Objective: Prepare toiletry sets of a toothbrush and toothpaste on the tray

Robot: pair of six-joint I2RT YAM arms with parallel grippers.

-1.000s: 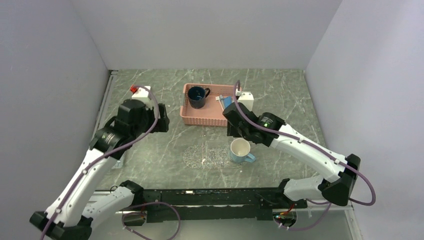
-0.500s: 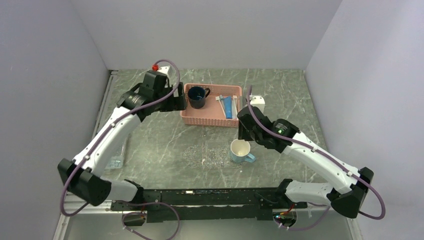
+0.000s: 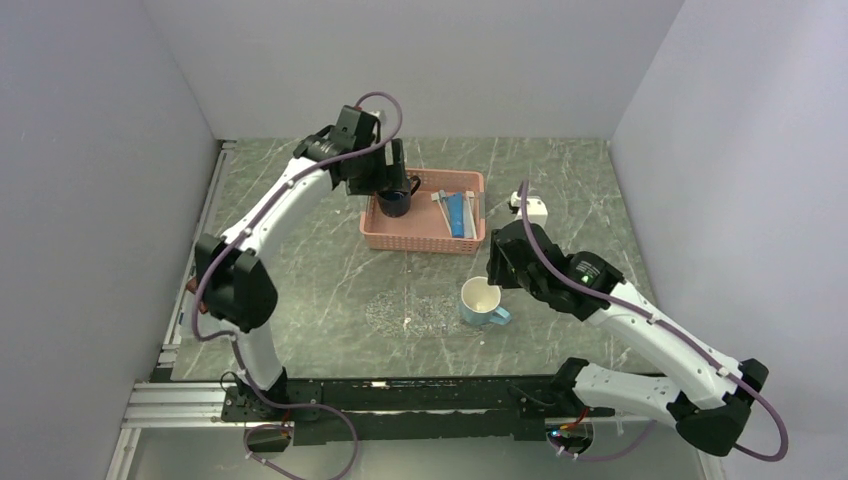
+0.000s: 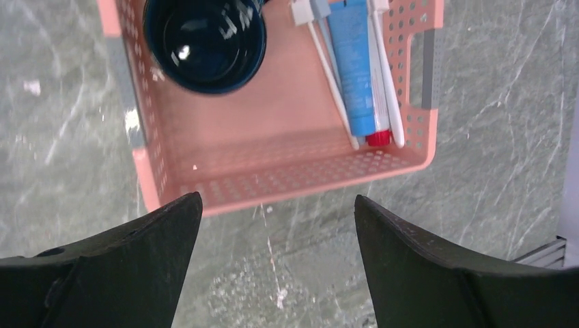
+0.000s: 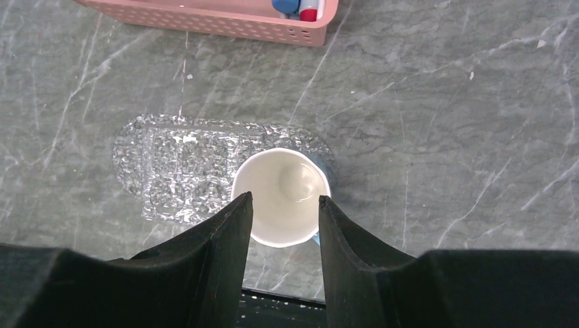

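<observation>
Lying in the pink basket point(image 4: 307, 181) at the far side of the surface point(image 5: 444, 102) is the toothpaste point(image 4: 354, 68). It is a flat blue tube with a blue cap at its near end. A thin white toothbrush point(image 4: 329, 78) lies right beside it on one side. Another white one lies on its other side, against the basket wall. A dark blue mug point(image 4: 205, 41) stands in the left part of the same basket.

The tray point(image 5: 171, 171) is clear and bumpy, near the middle of the surface, well apart from the basket. A light blue mug point(image 5: 281, 195) stands at its right end.

The left fingers point(image 4: 147, 253) hang over the near wall of the basket. They are spread wide and hold nothing. The right fingers point(image 5: 218, 246) hang over the light blue mug with a middle-sized gap, and nothing is held between them.

The toothbrush heads show at the top edge of the left wrist view. The tray is hard to see against the grey-green stone, and its edges fade away. From the right wrist, only the tube's tip peeks in at the top edge. From above, the left arm covers part of the dark blue mug, and the right fingers are too dark to make out.
</observation>
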